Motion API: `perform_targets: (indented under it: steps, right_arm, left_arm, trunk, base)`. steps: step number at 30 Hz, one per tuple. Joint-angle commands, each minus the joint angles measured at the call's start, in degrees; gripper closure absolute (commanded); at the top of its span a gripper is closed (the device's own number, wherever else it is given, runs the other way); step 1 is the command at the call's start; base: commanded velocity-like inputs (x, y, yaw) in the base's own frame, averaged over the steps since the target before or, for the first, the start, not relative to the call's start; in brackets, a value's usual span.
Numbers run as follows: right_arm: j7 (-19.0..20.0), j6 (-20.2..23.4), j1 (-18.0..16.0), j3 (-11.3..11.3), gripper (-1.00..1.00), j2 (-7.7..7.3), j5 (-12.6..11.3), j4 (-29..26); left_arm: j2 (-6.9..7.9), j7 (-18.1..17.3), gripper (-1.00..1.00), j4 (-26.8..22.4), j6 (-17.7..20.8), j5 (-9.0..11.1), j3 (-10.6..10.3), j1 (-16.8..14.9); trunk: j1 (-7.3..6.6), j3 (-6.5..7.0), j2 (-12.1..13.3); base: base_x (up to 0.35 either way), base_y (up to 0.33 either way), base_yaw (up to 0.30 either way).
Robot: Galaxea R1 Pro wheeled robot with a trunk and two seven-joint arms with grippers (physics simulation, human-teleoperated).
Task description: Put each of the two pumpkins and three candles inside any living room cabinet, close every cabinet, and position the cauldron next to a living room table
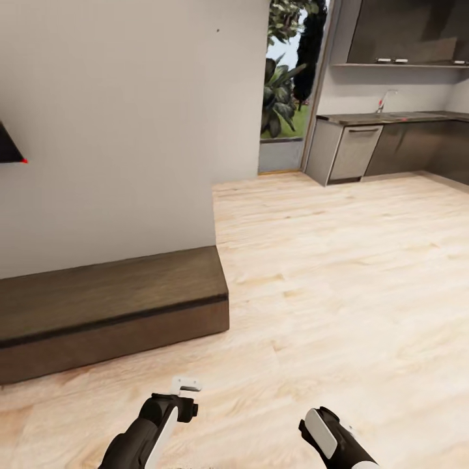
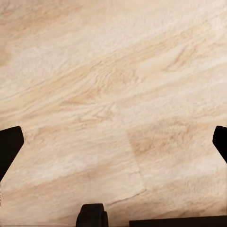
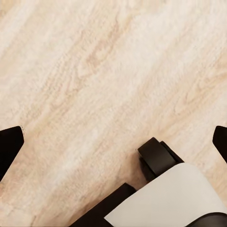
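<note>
The cabinet (image 1: pixel 111 306), a long, low, dark brown console, stands against the white wall at the left of the head view; its right end shows, with no drawer pulled out. My left arm (image 1: pixel 163 417) and right arm (image 1: pixel 326 433) hang low over the wooden floor in front of it. In the left wrist view my left gripper (image 2: pixel 113 142) is open, black fingertips (image 2: pixel 10 144) far apart over bare floorboards. My right gripper (image 3: pixel 113 142) is open over floor too, with nothing between its fingers. The pumpkins, candles, cauldron and table are out of view.
A white wall (image 1: pixel 117 130) rises behind the cabinet, with a dark wall-mounted object (image 1: pixel 9 146) at the left edge. Light wooden floor (image 1: pixel 345 273) runs to a kitchen counter (image 1: pixel 391 146) at the back right. A garden doorway (image 1: pixel 286 85) opens beside it. My base's wheel (image 3: pixel 158 158) shows below the right gripper.
</note>
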Motion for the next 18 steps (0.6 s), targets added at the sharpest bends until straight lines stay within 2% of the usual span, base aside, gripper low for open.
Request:
perform_targets:
  steps: [1, 18]
  right_arm:
    - [0.0, 0.0, 0.0, 0.0, -1.00, 0.02, 0.0, 0.0]
    - [0.1, 0.0, 0.0, 0.0, -1.00, 0.21, -0.1, 0.0]
  left_arm:
    - [0.00, 0.0, -1.00, 0.0, 0.0, 0.0, 0.0, 0.0]
    - [0.00, 0.0, -1.00, 0.0, 0.0, 0.0, 0.0, 0.0]
  trunk:
    - [0.00, 0.00, 0.0]
    - [0.00, -0.02, 0.0]
  base:
    - [0.000, -0.004, 0.293]
    - [0.000, -0.001, 0.286]
